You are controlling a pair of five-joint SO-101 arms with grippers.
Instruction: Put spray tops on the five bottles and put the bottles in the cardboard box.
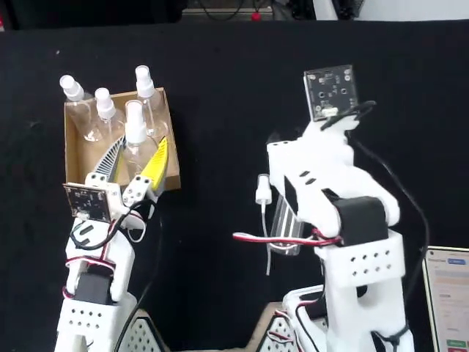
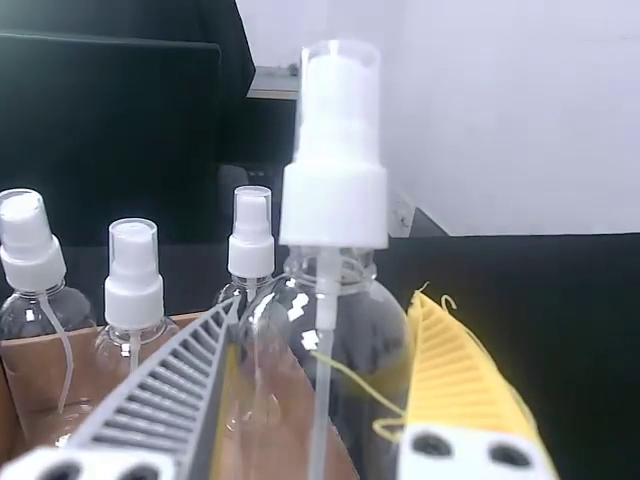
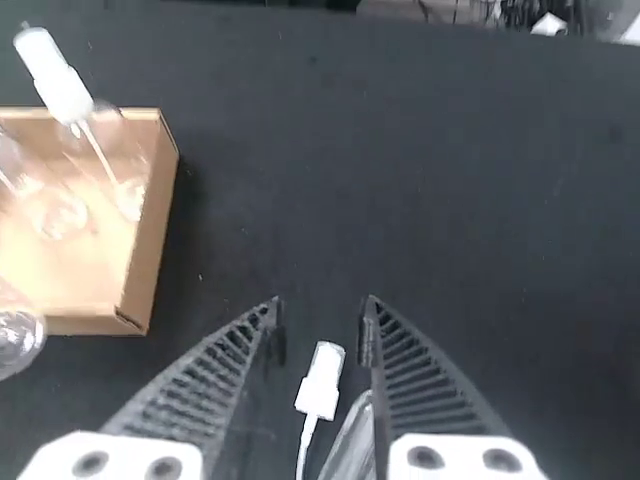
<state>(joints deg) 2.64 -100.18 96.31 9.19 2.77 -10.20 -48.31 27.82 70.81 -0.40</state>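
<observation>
One loose spray top (image 3: pixel 320 380) lies on the black desk (image 1: pixel 220 88) below the right gripper's (image 3: pixel 320 303) partly open jaws, beside a fifth bottle (image 1: pixel 286 220) largely hidden under the arm. Farther off, the left gripper's (image 1: pixel 143 143) jaws clamp one capped bottle (image 2: pixel 370 350) above the cardboard box (image 1: pixel 174 158); three more capped bottles (image 1: pixel 106 114) stand behind it in the box.

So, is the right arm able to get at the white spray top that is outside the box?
Probably yes. The right gripper is open and the spray top lies below its fingers, beside the clear bottle. Nothing stands in the way.
</observation>
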